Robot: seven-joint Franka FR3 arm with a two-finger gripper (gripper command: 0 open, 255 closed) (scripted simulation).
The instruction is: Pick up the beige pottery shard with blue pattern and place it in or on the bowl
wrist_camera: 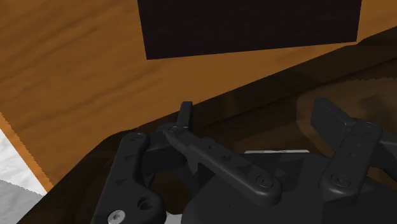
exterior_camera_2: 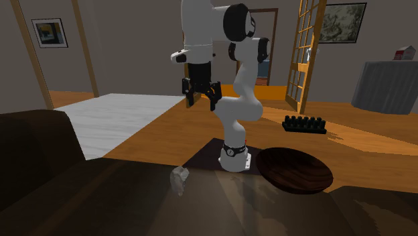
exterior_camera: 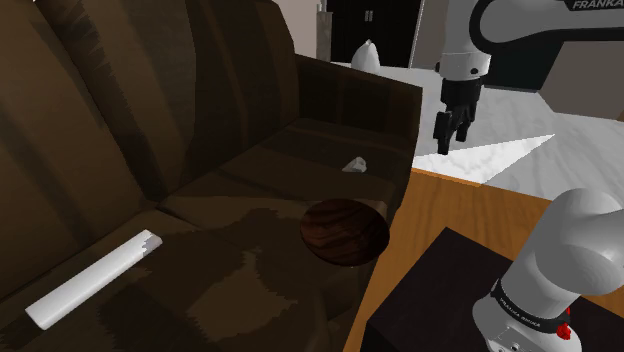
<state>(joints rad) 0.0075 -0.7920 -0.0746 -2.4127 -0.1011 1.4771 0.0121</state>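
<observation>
**Brown sofa carries bowl and shard, nothing taken yet**

The dark bowl sits at the seat's front edge, probably for easy reach. The tool hangs high above the sofa's front edge, fingers wide apart and empty. The pale shard lies at the seat's armrest end.

Browns, black and pale grey

The gripper is all black; below it the sofa is mottled dark brown, the bowl dark wood-grained brown, the shard plain pale grey.

The shard — small, pale grey — lay on the sofa seat. The dark, wood-grained bowl sat empty nearby, apart from it.
</observation>
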